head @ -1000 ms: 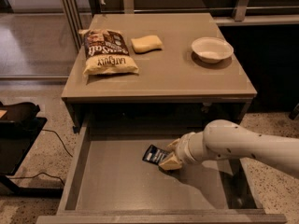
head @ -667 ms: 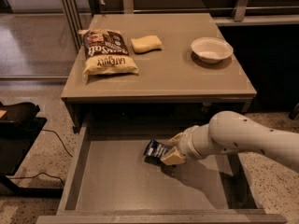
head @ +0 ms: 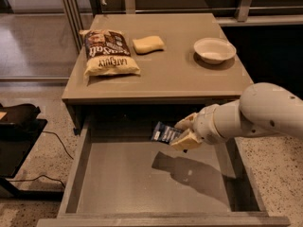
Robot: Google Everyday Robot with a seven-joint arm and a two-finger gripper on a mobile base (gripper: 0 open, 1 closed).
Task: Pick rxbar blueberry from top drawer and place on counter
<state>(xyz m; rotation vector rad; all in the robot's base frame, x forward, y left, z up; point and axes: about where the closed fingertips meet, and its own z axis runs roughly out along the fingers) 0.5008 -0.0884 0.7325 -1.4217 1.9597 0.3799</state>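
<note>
Surface: You had a square, matte grey-brown surface (head: 180, 74) on top of the cabinet. It carried a large brown-and-cream chip bag (head: 108, 52) at the left, a yellow sponge (head: 148, 44) just beside the bag, and a round white bowl (head: 214, 49) toward the right.
Room: A speckled stone floor (head: 33, 150) lay around the cabinet, with a black stand (head: 19, 126) and a thin cable at the left.
Top drawer: The wide, shallow grey-brown top drawer (head: 123, 178) stood pulled out below the surface, and the arm's shadow fell on its flat bottom.
Rxbar blueberry: The small flat dark navy-blue rxbar blueberry (head: 164, 133) wrapper with pale lettering was tilted. It was held in the air above the drawer bottom, just under the surface's front edge.
Gripper: Your two-finger gripper (head: 182, 134), on the white arm (head: 265, 110) reaching in from the right, was clamped on the bar's right end.
Change: A second earlier the bar sat lower, near the drawer bottom; it had since risen with the gripper.
</note>
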